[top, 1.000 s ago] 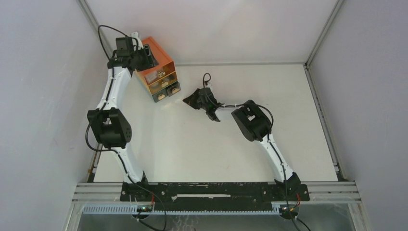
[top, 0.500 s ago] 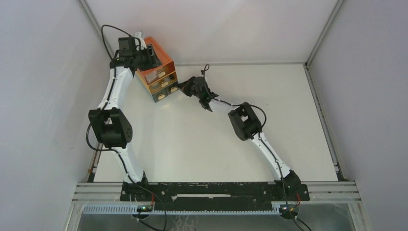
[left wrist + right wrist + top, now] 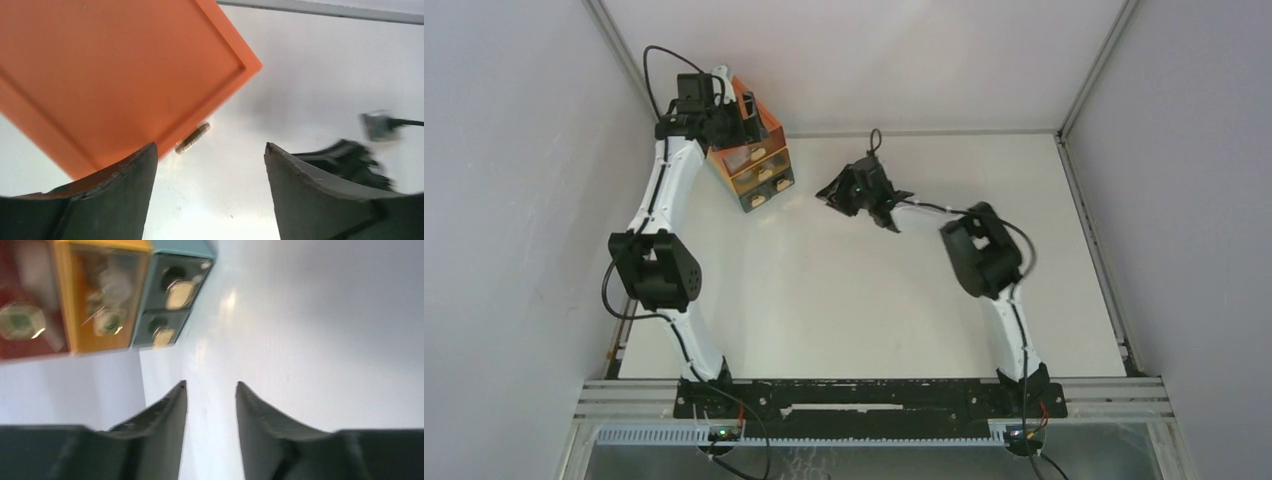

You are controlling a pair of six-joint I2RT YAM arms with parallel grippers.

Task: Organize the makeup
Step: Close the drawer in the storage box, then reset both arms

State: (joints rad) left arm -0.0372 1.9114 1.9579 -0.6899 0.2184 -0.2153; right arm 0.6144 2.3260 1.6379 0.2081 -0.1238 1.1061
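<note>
The tabletop (image 3: 874, 300) carries the orange 4-drawer box (image 3: 762, 122) at its 10 o'clock corner. The left gripper (image 3: 210, 150) hangs wide and empty above the box. The right gripper (image 3: 210, 385), narrowly parted and empty, has the drawers (image 3: 764, 172) between 9 and 10 o'clock. The makeup (image 3: 107, 320) lies inside them, likelier the right arm's reach.

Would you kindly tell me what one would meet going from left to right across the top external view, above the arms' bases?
left arm's elbow → orange drawer box → right arm's wrist → right arm's elbow
</note>
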